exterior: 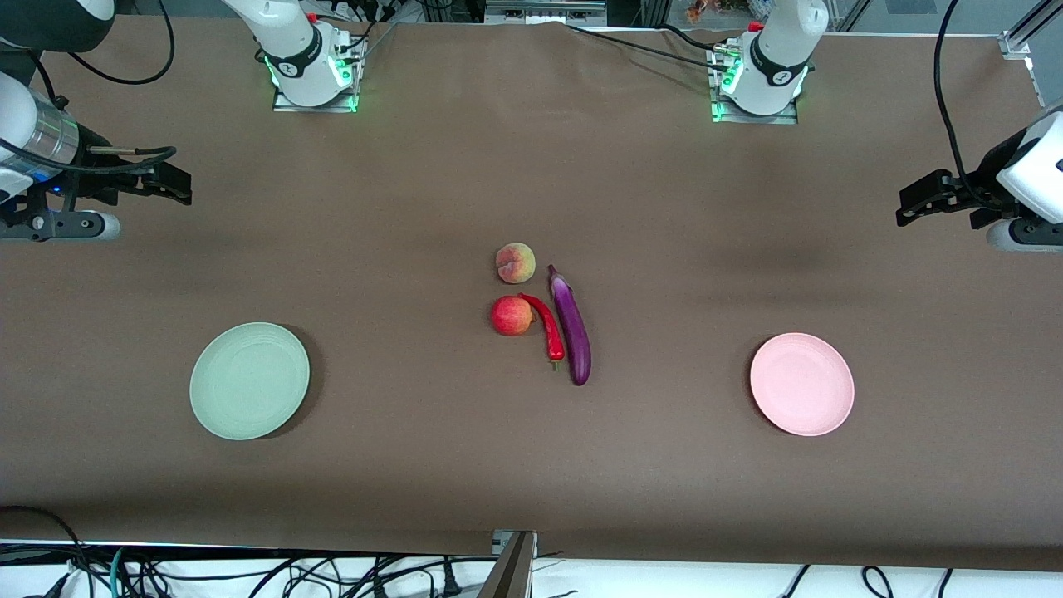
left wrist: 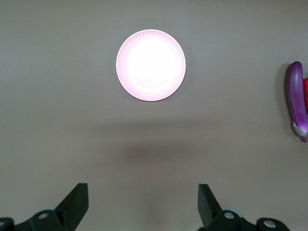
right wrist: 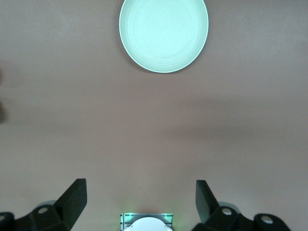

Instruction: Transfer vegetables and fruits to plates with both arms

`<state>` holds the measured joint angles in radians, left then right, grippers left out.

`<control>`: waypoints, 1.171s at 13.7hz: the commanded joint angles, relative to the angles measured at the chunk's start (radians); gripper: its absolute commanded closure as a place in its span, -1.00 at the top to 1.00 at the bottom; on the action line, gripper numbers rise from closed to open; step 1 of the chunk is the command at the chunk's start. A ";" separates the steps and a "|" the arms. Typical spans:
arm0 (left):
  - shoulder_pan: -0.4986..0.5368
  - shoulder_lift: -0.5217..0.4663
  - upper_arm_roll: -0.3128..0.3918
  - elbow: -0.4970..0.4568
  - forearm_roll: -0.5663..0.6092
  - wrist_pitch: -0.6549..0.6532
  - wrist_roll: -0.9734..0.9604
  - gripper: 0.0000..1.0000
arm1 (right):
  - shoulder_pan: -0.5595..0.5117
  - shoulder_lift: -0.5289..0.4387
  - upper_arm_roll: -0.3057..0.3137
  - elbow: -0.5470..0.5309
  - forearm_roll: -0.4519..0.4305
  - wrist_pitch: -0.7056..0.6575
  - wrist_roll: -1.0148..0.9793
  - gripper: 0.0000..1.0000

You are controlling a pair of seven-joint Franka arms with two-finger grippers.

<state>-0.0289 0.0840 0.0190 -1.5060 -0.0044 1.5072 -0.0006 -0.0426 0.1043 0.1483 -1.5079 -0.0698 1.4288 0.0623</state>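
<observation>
- Left gripper (exterior: 905, 206) is up in the air over the table (exterior: 531, 465) at the left arm's end. Fingers (left wrist: 77, 202) wide apart, holding nothing.
- Right gripper (exterior: 178, 184) is up over the right arm's end. Fingers (right wrist: 74, 199) wide apart too, nothing in them.
- Green plate (exterior: 249, 379) sits on the table near the right gripper, lower down & closer to the front cam. Nothing on it.
- Pink plate (exterior: 801, 384) sits the same way near the left gripper. Nothing on it.
- All 4 foods lie in a bunch in the middle, well away from both grippers.
- Eggplant (exterior: 571, 325): long, shiny, prob slippery. Best to pinch it across the middle so it won't tip.
- Chili (exterior: 546, 325): thin, light, bendy. It touches the eggplant, so little room; grab mid-body, gently.
- Peach (exterior: 515, 262): round, soft, bruises easy. Squeeze lightly across its widest part.
- Apple (exterior: 511, 316): round, firm, smooth, may roll. Grab across the middle.
</observation>
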 commanded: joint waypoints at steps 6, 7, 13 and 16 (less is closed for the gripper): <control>-0.008 0.007 0.007 0.021 0.017 -0.016 0.013 1.00 | -0.007 0.011 0.004 0.026 0.008 -0.002 -0.007 1.00; -0.008 0.007 0.009 0.021 0.018 -0.013 0.014 1.00 | -0.007 0.011 0.005 0.026 0.007 0.008 -0.006 1.00; -0.009 0.007 0.009 0.021 0.020 -0.012 0.014 1.00 | -0.008 0.011 0.004 0.026 0.007 0.018 -0.005 1.00; -0.009 0.007 0.009 0.021 0.020 -0.012 0.014 1.00 | -0.010 0.012 0.004 0.026 0.008 0.018 -0.007 1.00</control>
<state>-0.0290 0.0840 0.0194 -1.5060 -0.0044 1.5073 -0.0006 -0.0436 0.1077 0.1480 -1.5040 -0.0698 1.4492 0.0623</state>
